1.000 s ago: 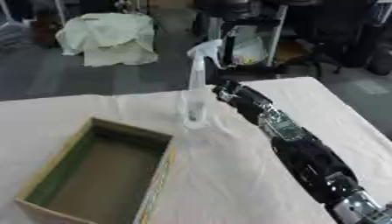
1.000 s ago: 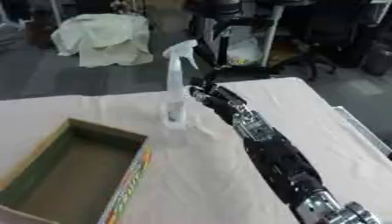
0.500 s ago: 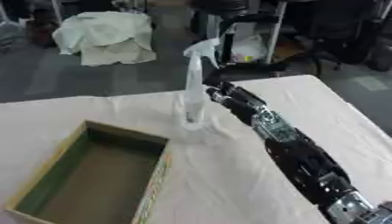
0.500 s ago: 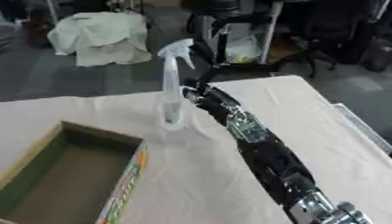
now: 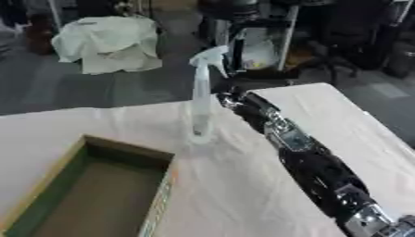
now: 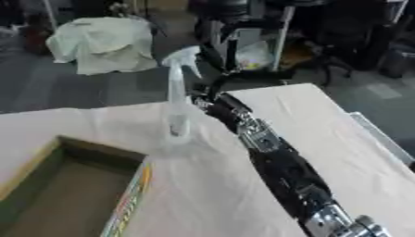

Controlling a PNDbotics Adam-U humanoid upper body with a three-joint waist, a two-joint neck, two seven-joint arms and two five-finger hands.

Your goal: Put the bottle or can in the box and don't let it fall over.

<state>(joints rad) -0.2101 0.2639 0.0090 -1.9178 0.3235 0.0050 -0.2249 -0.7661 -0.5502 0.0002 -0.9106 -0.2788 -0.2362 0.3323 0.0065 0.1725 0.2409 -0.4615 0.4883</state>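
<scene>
In the left eye view I have the spray bottle (image 5: 202, 102) standing upright on the cloth-covered table (image 5: 243, 194), just beyond the far corner of the open cardboard box (image 5: 89, 194), with my right hand (image 5: 235, 99) right beside its body. The fingers are open just beside the clear plastic, with a small gap, and have not closed on it. I judge the bottle light: it looks clear right through, with no visible liquid, though I can't be sure it is empty. The plastic should be thin and a bit slick, and it may flex if squeezed. It is tall on a small foot and heavy at the head, so it will tip easily; I would take it around the middle of the body, below the neck, not by the trigger. Its long axis is vertical, and the white spray head (image 5: 209, 56) seems to point its nozzle and its trigger to the right, toward my arm. In the right eye view the same bottle (image 6: 177, 107) stands past the box (image 6: 73, 194), and the hand (image 6: 209, 104) is just short of its right side; there is a small gap here too. My left hand shows in neither view.
</scene>
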